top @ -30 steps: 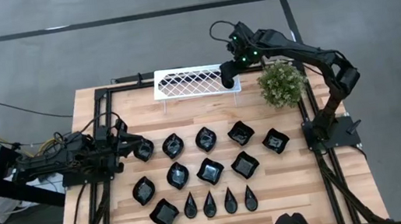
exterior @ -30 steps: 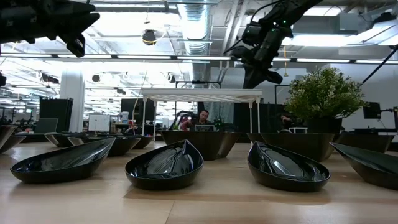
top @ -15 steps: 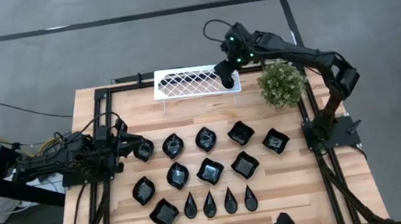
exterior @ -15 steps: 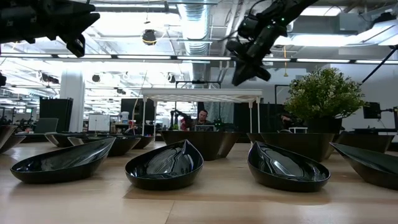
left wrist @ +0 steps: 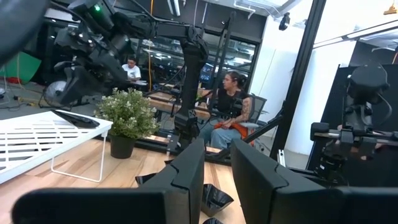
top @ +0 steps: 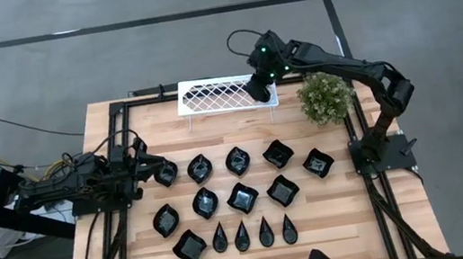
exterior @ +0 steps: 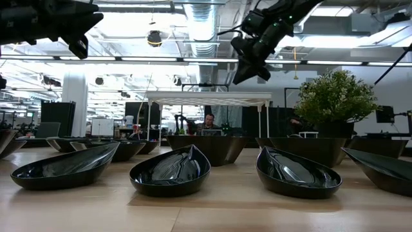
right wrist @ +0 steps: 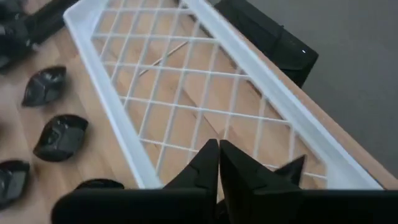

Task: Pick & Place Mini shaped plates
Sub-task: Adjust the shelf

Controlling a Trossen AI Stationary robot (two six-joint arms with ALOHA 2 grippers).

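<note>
The wooden table (top: 334,215) and white lattice rack (top: 209,95) sit where they were a second ago, the green plant (top: 325,97) beside the rack's right end. My right claw (top: 258,87) has slid leftward and risen above that end; its fingers (right wrist: 208,163) have now pinched together on nothing. A black dish (left wrist: 76,119) lies on the rack. The mini shaped plates (top: 243,199) stay in rows mid-table. My left claw (top: 165,172) waits beside them, narrowly parted, empty.
</note>
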